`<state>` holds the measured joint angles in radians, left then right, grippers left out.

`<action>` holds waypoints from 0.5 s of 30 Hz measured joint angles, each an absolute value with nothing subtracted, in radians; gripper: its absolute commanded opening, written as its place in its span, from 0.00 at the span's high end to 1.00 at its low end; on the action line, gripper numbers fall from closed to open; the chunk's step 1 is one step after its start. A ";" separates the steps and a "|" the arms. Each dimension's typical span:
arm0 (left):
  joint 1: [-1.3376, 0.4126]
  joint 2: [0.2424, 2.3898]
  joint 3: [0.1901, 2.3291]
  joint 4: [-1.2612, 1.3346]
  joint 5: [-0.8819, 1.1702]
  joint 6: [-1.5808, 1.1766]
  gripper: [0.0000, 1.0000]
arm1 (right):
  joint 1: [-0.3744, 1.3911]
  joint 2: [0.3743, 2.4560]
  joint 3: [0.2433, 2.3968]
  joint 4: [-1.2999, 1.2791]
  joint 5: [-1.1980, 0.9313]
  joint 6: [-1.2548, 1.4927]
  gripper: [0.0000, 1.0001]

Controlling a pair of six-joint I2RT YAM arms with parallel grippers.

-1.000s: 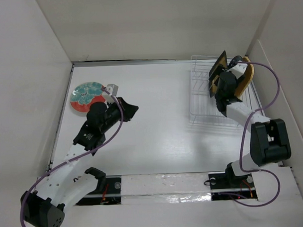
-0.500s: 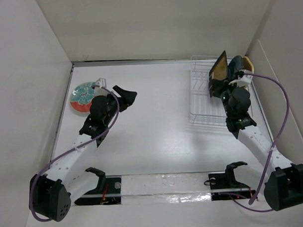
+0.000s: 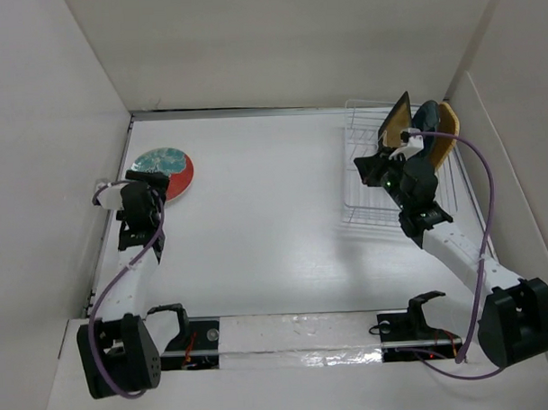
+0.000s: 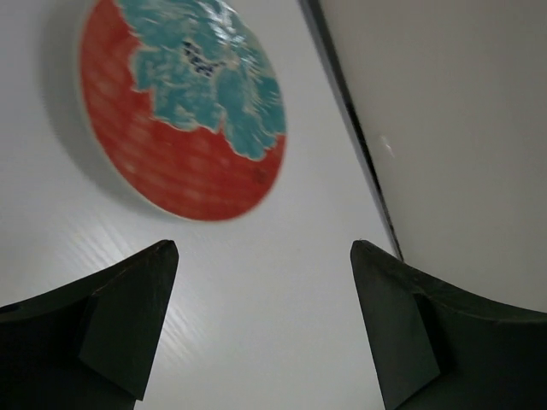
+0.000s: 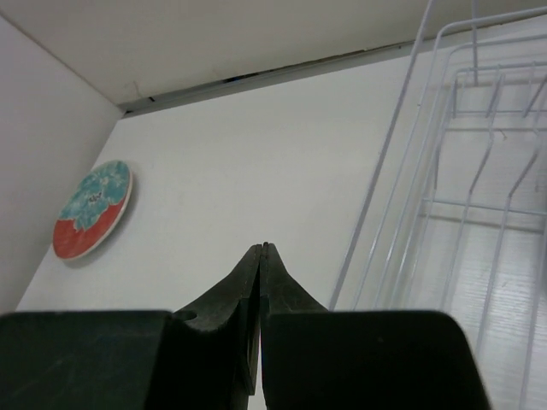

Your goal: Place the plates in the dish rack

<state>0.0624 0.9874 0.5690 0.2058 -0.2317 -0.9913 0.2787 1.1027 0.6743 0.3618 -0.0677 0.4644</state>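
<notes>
A: Checking fingers first, what do we have?
B: We see the left gripper [image 4: 262, 248] with its fingers spread and nothing between them, far left of the dish rack [image 3: 369, 215]. The right gripper [image 5: 261, 256] is pinched together, empty, over the rack's left edge.
A: Plates?
B: We count three standing at the rack's far end: mustard square plate [image 3: 398, 120], dark blue plate [image 3: 424, 117], orange plate [image 3: 447, 118]. The red-rimmed teal plate [image 3: 169, 165] lies flat on the table [image 3: 275, 223], well left of the rack.

White arms [image 3: 125, 275], black joints [image 3: 415, 177], purple cables [image 3: 488, 197]
</notes>
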 measured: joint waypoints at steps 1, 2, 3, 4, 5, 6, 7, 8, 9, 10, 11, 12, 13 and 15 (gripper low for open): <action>0.106 1.016 0.569 0.205 -0.231 -0.989 0.20 | 0.266 1.107 0.674 0.358 -0.075 0.463 0.94; 0.149 1.052 0.569 0.205 -0.228 -0.984 0.20 | 0.252 1.110 0.674 0.352 -0.083 0.463 0.92; 0.189 1.088 0.569 0.208 -0.222 -0.979 0.20 | 0.238 1.112 0.674 0.351 -0.093 0.464 0.90; 0.226 1.125 0.569 0.208 -0.216 -0.974 0.21 | 0.227 1.114 0.674 0.352 -0.102 0.465 0.81; 0.255 1.163 0.569 0.210 -0.211 -0.968 0.21 | 0.216 1.115 0.674 0.352 -0.111 0.466 0.74; 0.276 1.197 0.569 0.214 -0.205 -0.958 0.21 | 0.210 1.116 0.674 0.352 -0.118 0.469 0.63; 0.289 1.229 0.569 0.214 -0.203 -0.952 0.21 | 0.209 1.118 0.674 0.353 -0.126 0.472 0.60; 0.295 1.260 0.572 0.214 -0.194 -0.943 0.22 | 0.210 1.121 0.674 0.357 -0.139 0.469 0.58; 0.299 1.287 0.578 0.216 -0.188 -0.933 0.22 | 0.209 1.124 0.674 0.360 -0.148 0.468 0.58; 0.304 1.317 0.588 0.217 -0.180 -0.923 0.23 | 0.209 1.129 0.674 0.363 -0.159 0.469 0.57; 0.305 1.348 0.601 0.218 -0.173 -0.915 0.24 | 0.209 1.133 0.674 0.367 -0.168 0.469 0.57; 0.306 1.373 0.614 0.221 -0.165 -0.909 0.24 | 0.209 1.135 0.674 0.368 -0.174 0.469 0.57; 0.306 1.404 0.632 0.226 -0.159 -0.902 0.24 | 0.209 1.137 0.674 0.368 -0.178 0.469 0.57; 0.306 1.454 0.662 0.240 -0.144 -0.895 0.25 | 0.209 1.138 0.674 0.368 -0.185 0.469 0.57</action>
